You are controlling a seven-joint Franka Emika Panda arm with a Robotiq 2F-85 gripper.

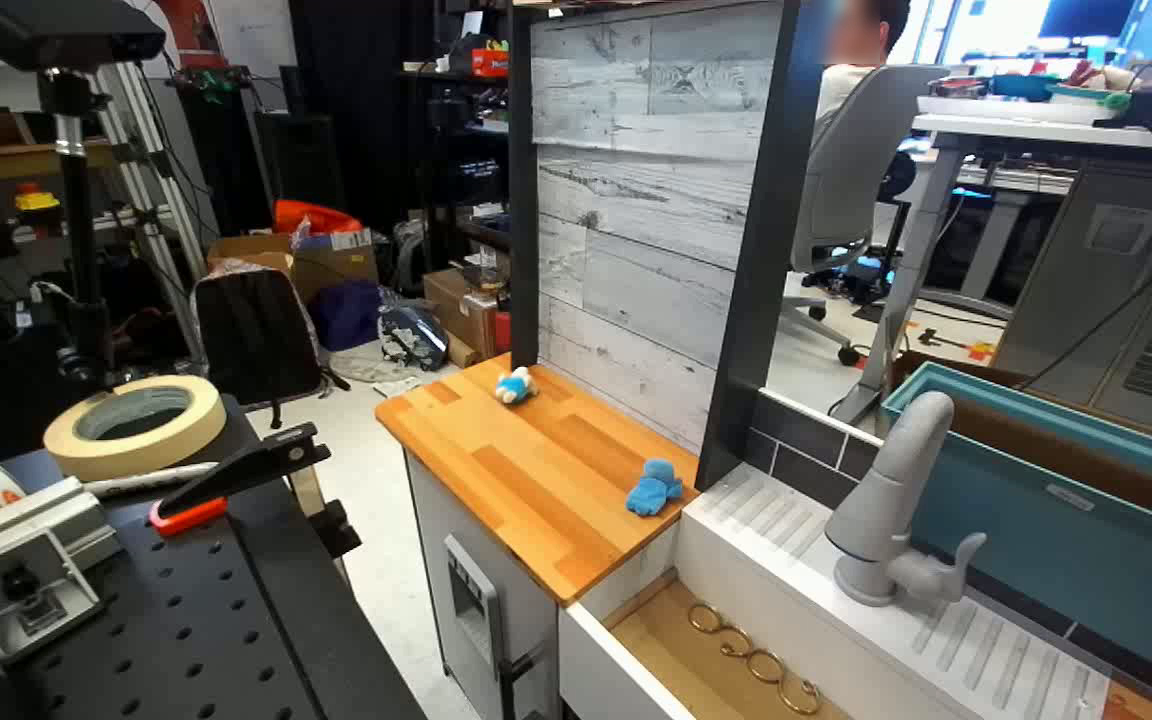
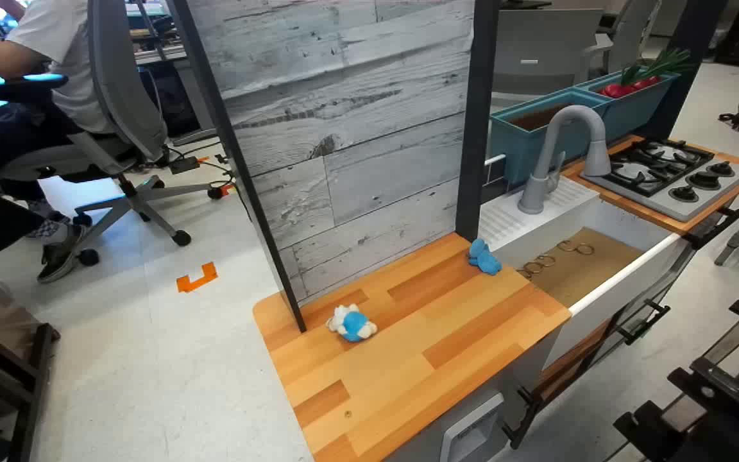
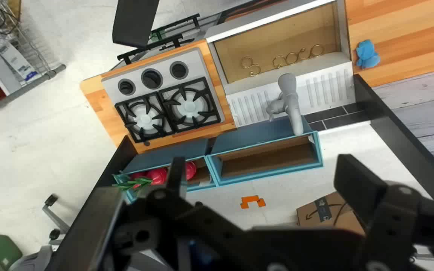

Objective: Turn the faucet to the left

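Wrist view has the tool [image 3: 261, 169] with its two fingers [image 3: 358, 180] spread wide, well apart from the faucet [image 3: 291, 101]. Both exterior views have the faucet too: it is grey and stands up straight on a white ledge [image 1: 786, 530] with ridges. Its neck [image 2: 576, 112] bends over at the top, and a little handle [image 1: 926, 575] sticks out near its fat bottom.

Just beside the faucet is the sink [image 3: 269, 20], and curly gold rings [image 1: 731, 650] lie down inside it, near the faucet. The stove [image 3: 188, 107] is on one side of the faucet, and the wooden worktop [image 2: 401, 385] is on its other side. On the worktop, a blue thing [image 2: 485, 258] lies at the end nearest the faucet, and a blue and white thing [image 2: 353, 325] lies farther from the faucet.

Two blue-green boxes [image 3: 254, 133] are near the faucet, on the side away from the sink. Red things [image 2: 620, 90] with green leaves [image 2: 664, 65] are in the box farther from the faucet. A black post [image 2: 477, 128] stands between the faucet and a pale board wall [image 2: 356, 147]. In both exterior views, part of a person [image 2: 74, 83] shows in a grey chair [image 2: 122, 70], well apart from the faucet. In an exterior view, tape [image 1: 136, 455] lies well apart from the faucet too.
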